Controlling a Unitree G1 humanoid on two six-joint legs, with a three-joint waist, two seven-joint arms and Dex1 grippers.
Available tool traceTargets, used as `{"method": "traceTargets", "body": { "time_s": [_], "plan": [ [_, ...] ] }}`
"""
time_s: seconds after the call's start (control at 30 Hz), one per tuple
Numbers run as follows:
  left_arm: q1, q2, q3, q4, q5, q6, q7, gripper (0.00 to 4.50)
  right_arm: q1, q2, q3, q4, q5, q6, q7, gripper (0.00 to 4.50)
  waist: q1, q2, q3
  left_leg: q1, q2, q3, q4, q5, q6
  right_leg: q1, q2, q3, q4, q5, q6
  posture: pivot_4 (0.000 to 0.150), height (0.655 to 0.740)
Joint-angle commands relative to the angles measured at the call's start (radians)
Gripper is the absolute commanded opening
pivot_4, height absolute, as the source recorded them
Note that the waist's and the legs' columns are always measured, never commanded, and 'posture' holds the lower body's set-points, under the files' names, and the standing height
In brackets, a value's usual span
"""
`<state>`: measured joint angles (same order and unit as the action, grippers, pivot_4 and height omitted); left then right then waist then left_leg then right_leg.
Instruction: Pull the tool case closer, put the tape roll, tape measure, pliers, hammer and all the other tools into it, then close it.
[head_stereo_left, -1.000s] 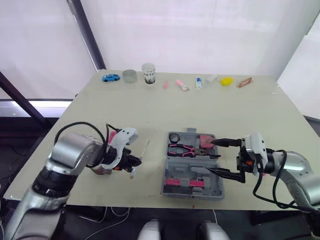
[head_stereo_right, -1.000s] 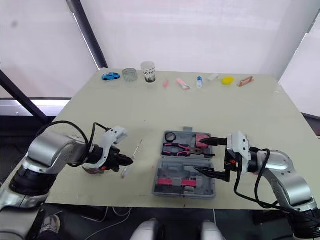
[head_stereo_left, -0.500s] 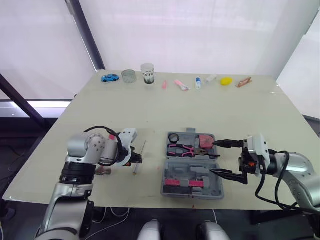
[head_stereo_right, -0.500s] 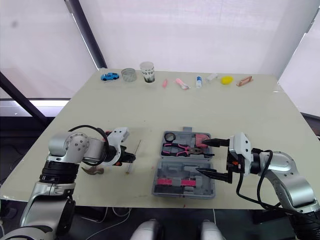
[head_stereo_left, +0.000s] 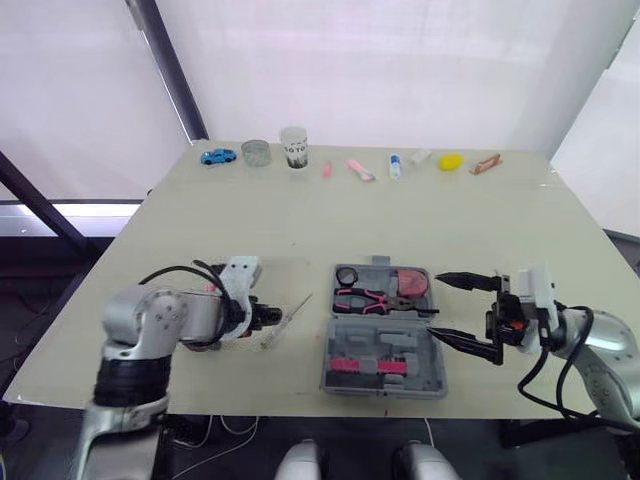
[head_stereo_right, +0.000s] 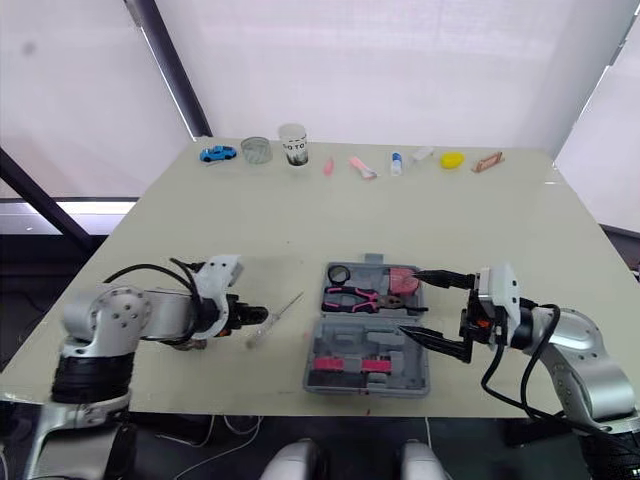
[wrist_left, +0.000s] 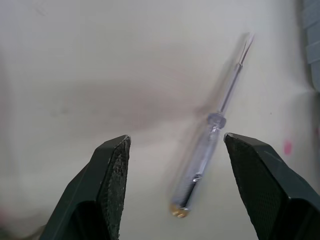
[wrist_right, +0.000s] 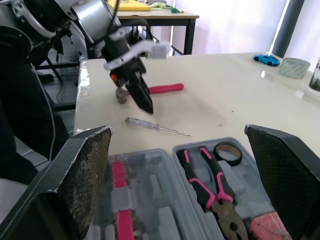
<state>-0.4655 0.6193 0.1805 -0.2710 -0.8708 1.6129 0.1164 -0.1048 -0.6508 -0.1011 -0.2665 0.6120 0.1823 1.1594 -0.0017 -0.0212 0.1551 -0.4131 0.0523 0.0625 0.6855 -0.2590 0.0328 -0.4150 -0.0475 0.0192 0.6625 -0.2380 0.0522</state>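
**A:** In the head view, where was the case (head_stereo_left: 385, 345)?

**B:** It lay open near the table's (head_stereo_left: 480, 220) front edge, within reach of both arms. Pliers (head_stereo_left: 372, 298), tape roll (head_stereo_left: 347, 275) and what looked like the pink tape measure (head_stereo_left: 408, 282) lay in its far half. The right gripper (head_stereo_left: 448, 308) hung at the case's right side, spread wide and holding nothing. I judged it was there to steady the case or to wait.

**A:** And the left wrist view?

**B:** The left gripper (wrist_left: 175, 137) was released, with one finger on either side of the screwdriver's (wrist_left: 210, 132) handle and neither touching it. The screwdriver lay flat on the table, so the gripper seemed lined up for a pinch.

**A:** The right wrist view?

**B:** It looked across the open case. The hammer (wrist_right: 160, 89) lay beyond the screwdriver, toward the table's left edge, not yet packed.
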Motion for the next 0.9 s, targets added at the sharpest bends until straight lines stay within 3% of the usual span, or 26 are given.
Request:
{"method": "traceTargets", "body": {
  "time_s": [0.03,0.23,0.43,0.67,0.9],
  "plan": [
    [0.048,-0.02,0.02,-0.169,-0.005,-0.056,-0.051,3.25,0.02,-0.028,-0.061,0.012,0.038,-0.006,0.042,4.5,0.004,0.0,0.0,0.0,0.0,0.0,0.0,0.0,0.0,0.0,0.0,0.0,0.0,0.0,0.0,0.15,0.74],
    [0.237,0.04,-0.164,-0.235,0.242,-0.415,-0.137,3.25,0.052,-0.04,-0.096,0.043,0.022,-0.038,0.053,4.5,0.004,0.0,0.0,0.001,-0.001,0.001,-0.001,0.0,0.0,0.001,0.0,0.001,0.0,0.0,0.0,0.15,0.74],
    [0.332,-0.032,-0.23,-0.129,0.411,-0.712,-0.209,3.25,0.091,-0.061,-0.118,0.021,0.034,-0.023,0.071,4.5,0.015,0.001,0.0,0.001,-0.001,0.005,-0.001,0.0,0.0,0.001,0.0,0.0,-0.001,0.0,-0.001,0.15,0.74],
    [0.357,-0.009,-0.288,0.002,0.528,-0.933,-0.391,3.25,0.102,-0.073,-0.124,-0.003,0.041,-0.013,0.064,4.5,0.015,0.001,0.0,0.001,-0.001,0.006,-0.001,0.0,0.001,0.001,0.0,0.0,-0.002,0.0,-0.001,0.15,0.74],
    [0.345,-0.023,-0.312,0.079,0.592,-1.002,-0.49,3.25,0.113,-0.073,-0.124,-0.025,0.044,-0.01,0.054,4.5,0.015,0.001,0.0,0.001,0.0,0.006,-0.001,0.0,0.001,0.001,0.0,0.0,-0.002,0.0,0.0,0.15,0.74]
  ]
}}
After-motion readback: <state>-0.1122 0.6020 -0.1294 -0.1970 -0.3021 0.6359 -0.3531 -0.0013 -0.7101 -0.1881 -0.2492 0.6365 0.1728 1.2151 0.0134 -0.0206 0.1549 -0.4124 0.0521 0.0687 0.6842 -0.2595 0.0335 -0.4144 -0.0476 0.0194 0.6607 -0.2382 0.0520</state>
